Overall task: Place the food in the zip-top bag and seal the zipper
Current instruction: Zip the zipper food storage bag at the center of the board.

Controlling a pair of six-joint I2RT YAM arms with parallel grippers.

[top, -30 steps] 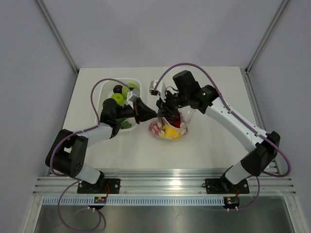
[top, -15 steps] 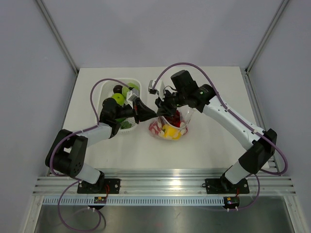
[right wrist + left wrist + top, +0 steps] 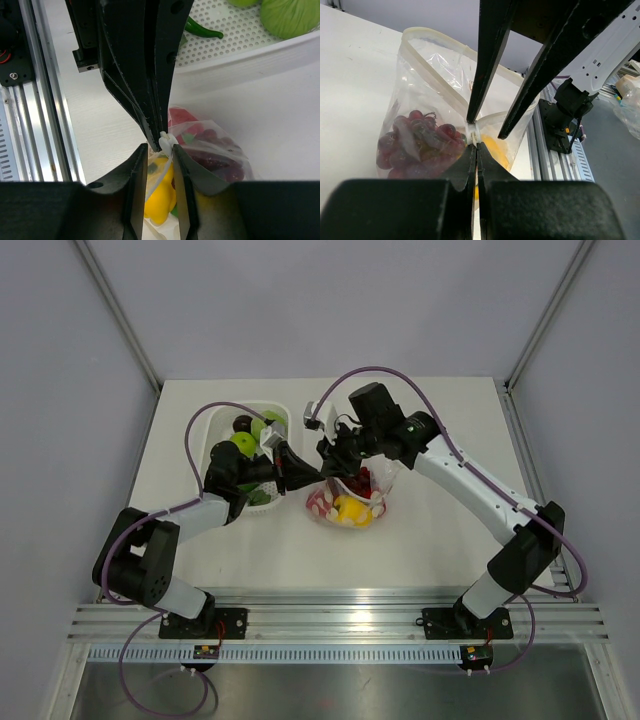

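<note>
**Bag, filled, mouth unsealed, held at one zipper end**

- Bag (image 3: 388, 482): mid-table (image 3: 430, 540), just right of the basket (image 3: 215, 425). It stands with its mouth up and gaping, grapes (image 3: 415, 137) and a yellow piece (image 3: 348, 508) inside.
- Zipper (image 3: 427, 72): its long axis seems to run from the pinched end rightward across the table.
- Left gripper (image 3: 475, 145): fingers clamped together on the zipper's end tab.
- Right gripper (image 3: 160, 155): fingers narrowly apart, straddling the strip just beside that pinch.
- Risks:
  - The strip halves could meet misaligned, leaving a gap.
  - The tab could pull out of the left pinch.
  - The crowded fingertips could collide.
  - The bag could tip and spill its food.
</note>
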